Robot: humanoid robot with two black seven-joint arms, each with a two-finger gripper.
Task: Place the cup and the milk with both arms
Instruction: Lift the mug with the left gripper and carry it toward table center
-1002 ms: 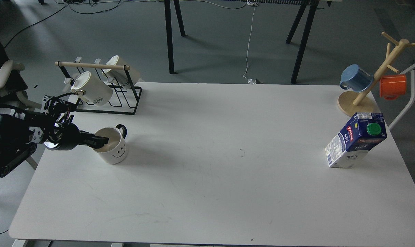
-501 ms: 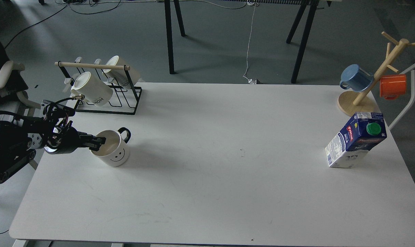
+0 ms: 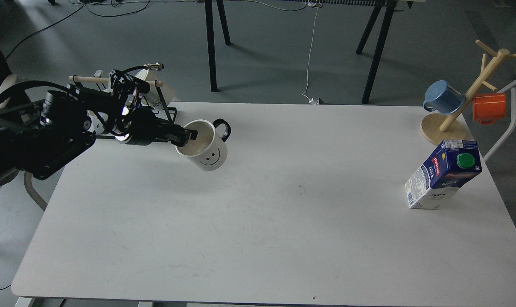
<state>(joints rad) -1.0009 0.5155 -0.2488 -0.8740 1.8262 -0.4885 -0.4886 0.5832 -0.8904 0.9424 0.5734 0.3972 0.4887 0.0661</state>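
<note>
A white cup [image 3: 206, 149] with a smiley face and a black handle hangs tilted in the air above the table's back left part. My left gripper [image 3: 185, 135] is shut on the cup's near rim, one finger inside the cup. A blue and white milk carton [image 3: 443, 174] with a green cap stands near the table's right edge. My right arm and its gripper are out of view.
A black wire rack [image 3: 155, 115] with white mugs stands at the back left, partly behind my left arm. A wooden mug tree [image 3: 475, 94] with a blue mug [image 3: 441, 97] and an orange mug [image 3: 489, 107] stands at the back right. The white table [image 3: 262, 221] spans the view.
My left gripper has lifted the cup off the table and carried it up and to the right, toward the middle. The milk carton has not moved.
</note>
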